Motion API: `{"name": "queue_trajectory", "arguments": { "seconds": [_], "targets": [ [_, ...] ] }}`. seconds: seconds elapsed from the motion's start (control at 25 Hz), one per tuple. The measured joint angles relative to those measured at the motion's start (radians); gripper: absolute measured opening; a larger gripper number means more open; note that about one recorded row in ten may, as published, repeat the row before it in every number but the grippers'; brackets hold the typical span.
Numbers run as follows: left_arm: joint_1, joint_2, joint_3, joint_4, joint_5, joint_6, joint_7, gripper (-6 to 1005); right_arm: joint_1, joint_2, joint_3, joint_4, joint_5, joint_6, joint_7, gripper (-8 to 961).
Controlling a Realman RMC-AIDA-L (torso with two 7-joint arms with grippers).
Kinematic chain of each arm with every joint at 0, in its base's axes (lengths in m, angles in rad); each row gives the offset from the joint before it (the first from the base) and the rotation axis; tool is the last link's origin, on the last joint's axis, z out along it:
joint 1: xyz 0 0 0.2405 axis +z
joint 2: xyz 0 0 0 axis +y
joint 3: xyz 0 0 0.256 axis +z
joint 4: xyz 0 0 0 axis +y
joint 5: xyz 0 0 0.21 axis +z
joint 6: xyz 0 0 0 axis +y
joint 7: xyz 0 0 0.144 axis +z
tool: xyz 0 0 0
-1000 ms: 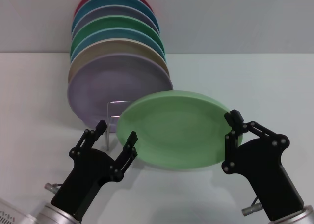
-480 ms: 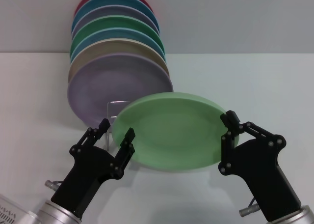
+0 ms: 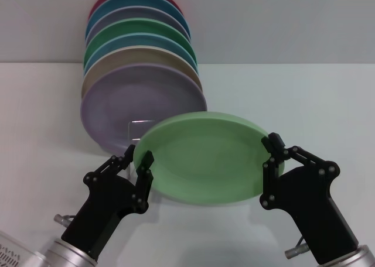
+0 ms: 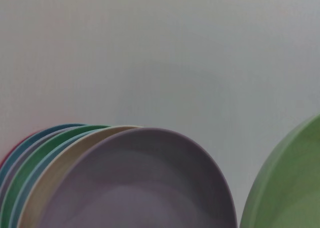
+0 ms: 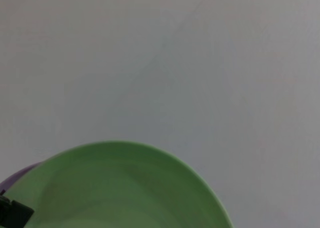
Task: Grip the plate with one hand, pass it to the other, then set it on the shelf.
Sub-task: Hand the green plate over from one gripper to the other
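The right gripper (image 3: 270, 156) pinches the plate (image 3: 202, 157) at its rim. The left gripper (image 3: 137, 161), fingers spread, straddles the opposite rim. It looks rigid, smooth and breakable; grip the rim.

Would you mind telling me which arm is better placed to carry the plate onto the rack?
Left, probably: the left gripper straddles the mint-green plate rim beside the rack; the right gripper holds the far rim.

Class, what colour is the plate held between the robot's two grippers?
Pale mint green: the plate shows best in the head view.
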Motion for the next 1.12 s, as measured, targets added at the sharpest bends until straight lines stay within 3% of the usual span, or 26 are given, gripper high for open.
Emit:
{"name": "queue_trajectory", "arguments": {
  "seconds": [0.08, 0.52, 0.96, 1.0, 1.12],
  "targets": [
    [0.0, 0.0, 0.0, 0.0, 0.0, -0.001, 0.0, 268, 0.0, 0.0, 0.0, 0.0, 0.0, 0.0, 0.0, 14],
    [0.0, 0.0, 0.0, 0.003, 0.003, -0.002, 0.001, 265, 0.002, 0.0, 0.003, 0.001, 0.0, 0.002, -0.001, 18],
    [-0.01, 0.0, 0.001, 0.009, 0.006, -0.004, 0.001, 126, 0.008, 0.0, 0.006, 0.001, 0.0, 0.012, -0.001, 23],
    [-0.01, 0.0, 0.001, 0.01, 0.006, -0.004, 0.001, 76, 0.009, 0.0, 0.007, 0.001, 0.0, 0.014, -0.001, 23],
    [-0.01, 0.0, 0.001, 0.011, 0.007, -0.004, 0.001, 72, 0.011, 0.0, 0.008, 0.001, 0.0, 0.015, -0.001, 24]
  ]
}}
